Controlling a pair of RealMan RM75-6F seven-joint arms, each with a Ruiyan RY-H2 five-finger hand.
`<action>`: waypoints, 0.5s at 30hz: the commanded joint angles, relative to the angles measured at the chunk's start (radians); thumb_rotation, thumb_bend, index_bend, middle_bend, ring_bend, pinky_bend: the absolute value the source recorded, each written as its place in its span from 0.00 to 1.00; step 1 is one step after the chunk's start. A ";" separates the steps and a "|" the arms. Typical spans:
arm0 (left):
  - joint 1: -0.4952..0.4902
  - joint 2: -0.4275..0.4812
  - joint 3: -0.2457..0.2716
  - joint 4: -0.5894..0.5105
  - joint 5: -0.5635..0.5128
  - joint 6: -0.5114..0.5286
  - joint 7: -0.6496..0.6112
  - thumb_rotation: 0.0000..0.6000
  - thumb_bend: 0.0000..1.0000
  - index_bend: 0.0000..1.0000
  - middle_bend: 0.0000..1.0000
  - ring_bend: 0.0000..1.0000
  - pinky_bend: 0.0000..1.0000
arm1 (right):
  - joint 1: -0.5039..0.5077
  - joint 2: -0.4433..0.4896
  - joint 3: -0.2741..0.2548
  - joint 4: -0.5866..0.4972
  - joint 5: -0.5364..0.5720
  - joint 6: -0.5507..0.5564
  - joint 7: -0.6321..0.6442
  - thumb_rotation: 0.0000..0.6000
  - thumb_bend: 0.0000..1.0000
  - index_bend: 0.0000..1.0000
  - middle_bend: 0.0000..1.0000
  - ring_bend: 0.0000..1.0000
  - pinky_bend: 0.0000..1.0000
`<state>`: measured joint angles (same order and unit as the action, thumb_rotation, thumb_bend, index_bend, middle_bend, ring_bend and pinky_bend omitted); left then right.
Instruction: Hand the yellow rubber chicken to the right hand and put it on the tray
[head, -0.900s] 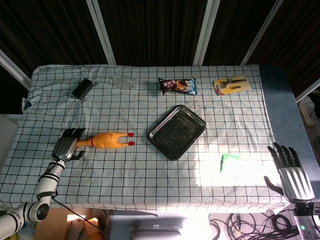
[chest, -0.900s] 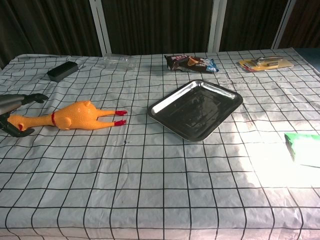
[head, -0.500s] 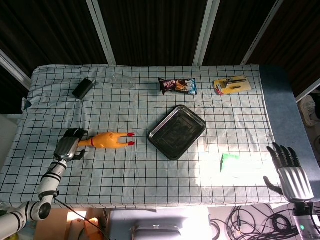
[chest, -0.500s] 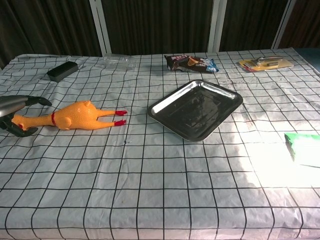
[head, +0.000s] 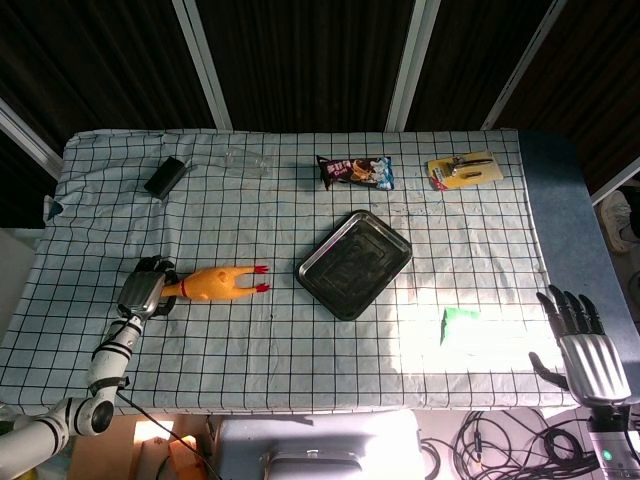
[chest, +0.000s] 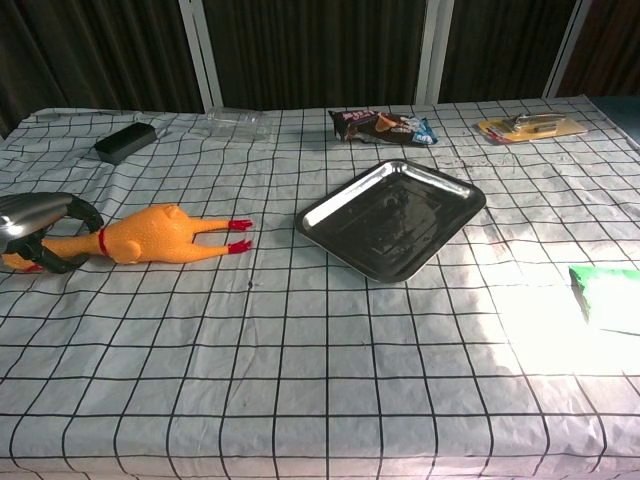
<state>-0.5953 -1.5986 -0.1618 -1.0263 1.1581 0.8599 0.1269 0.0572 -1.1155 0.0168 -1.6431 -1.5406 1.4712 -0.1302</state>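
Observation:
The yellow rubber chicken (head: 220, 282) (chest: 155, 235) lies on its side on the checked cloth, red feet pointing toward the steel tray (head: 355, 262) (chest: 395, 215) to its right. My left hand (head: 142, 293) (chest: 40, 220) is at the chicken's head end, with its fingers curled around the neck. In the chest view the chicken's head shows past the fingers at the left edge. My right hand (head: 585, 345) hovers off the table's front right corner with fingers spread and nothing in it. It appears only in the head view.
Along the back lie a black box (head: 165, 176) (chest: 124, 142), a clear plastic piece (head: 248, 160), a snack packet (head: 356, 172) and a yellow tool card (head: 461, 169). A green packet (head: 461, 325) (chest: 606, 295) sits in the bright patch at front right.
My left hand slid right along the chicken's head, and its fingers closed around the neck. The chicken shifted slightly. The right hand stayed put.

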 joint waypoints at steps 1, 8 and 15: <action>0.010 -0.013 -0.001 0.001 0.025 0.060 0.002 1.00 0.54 0.63 0.30 0.15 0.16 | 0.000 0.000 0.000 0.000 -0.001 0.001 0.000 1.00 0.22 0.00 0.00 0.00 0.00; 0.044 0.004 0.021 -0.066 0.105 0.181 -0.021 1.00 0.74 0.64 0.50 0.25 0.23 | 0.000 -0.003 0.001 0.000 -0.001 0.001 -0.004 1.00 0.22 0.00 0.00 0.00 0.00; 0.065 0.073 0.056 -0.182 0.212 0.242 -0.135 1.00 0.82 0.61 0.64 0.41 0.61 | 0.016 -0.014 -0.005 0.000 -0.042 -0.003 0.023 1.00 0.22 0.00 0.00 0.00 0.00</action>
<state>-0.5402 -1.5485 -0.1199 -1.1784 1.3369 1.0753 0.0238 0.0650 -1.1277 0.0154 -1.6415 -1.5650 1.4707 -0.1238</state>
